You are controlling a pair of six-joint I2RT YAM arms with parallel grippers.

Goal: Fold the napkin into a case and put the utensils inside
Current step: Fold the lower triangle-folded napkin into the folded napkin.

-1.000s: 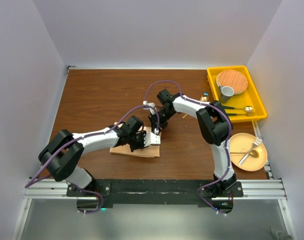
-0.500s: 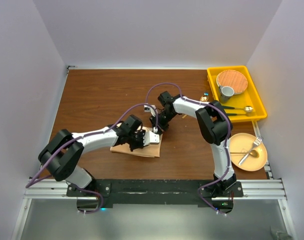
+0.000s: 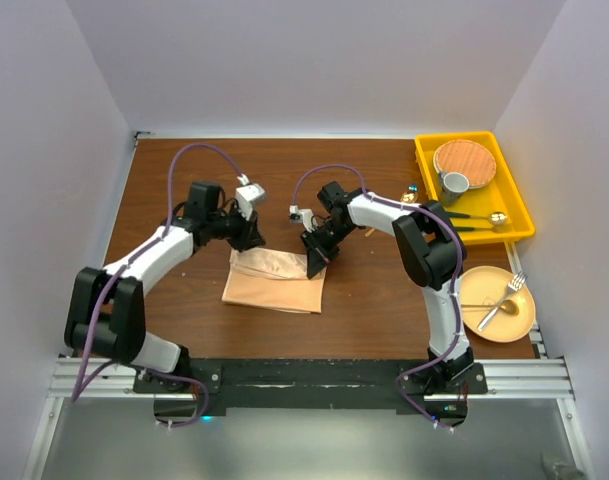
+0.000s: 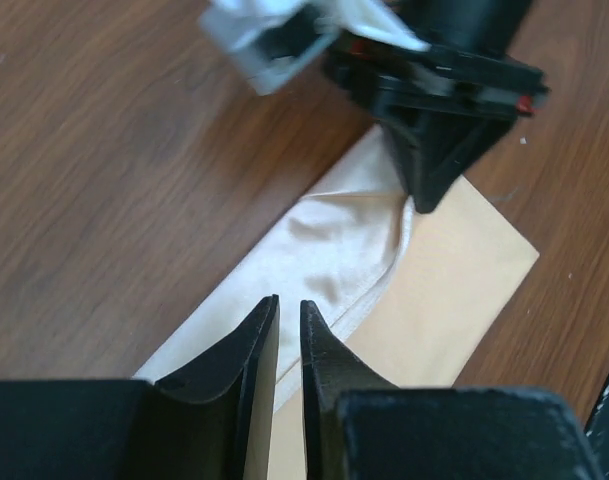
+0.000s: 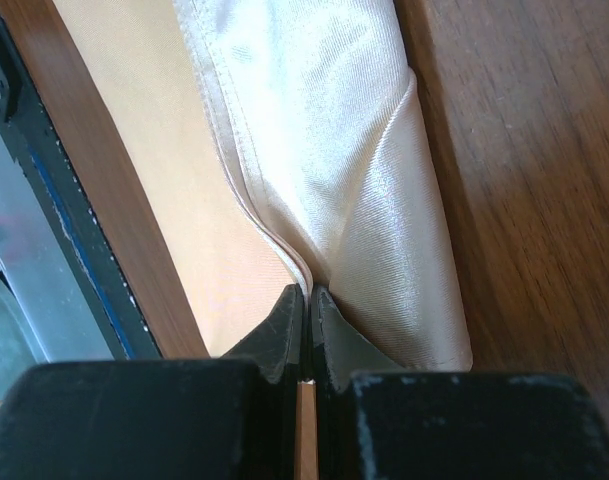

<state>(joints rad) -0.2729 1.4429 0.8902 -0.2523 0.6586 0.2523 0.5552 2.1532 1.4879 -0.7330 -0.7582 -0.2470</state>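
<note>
The folded peach satin napkin point(image 3: 276, 283) lay on the brown wooden table point(image 3: 184, 180), near its front edge and between the two arms. The left gripper point(image 3: 255, 240) hung at the napkin's far left corner. The right gripper point(image 3: 314, 265) sat on its far right corner. At the table's far right stood a yellow plastic tray point(image 3: 454, 137), with a round wood-toned plate point(image 3: 464, 160) at its back, a grey cup point(image 3: 454, 184) before that, and a dark-handled gold spoon point(image 3: 479, 217) along its front. Nearer, by the right edge, lay a round tan plate point(image 3: 524, 318) bearing a silver fork point(image 3: 508, 290) and a plain gold spoon point(image 3: 492, 315).
</note>
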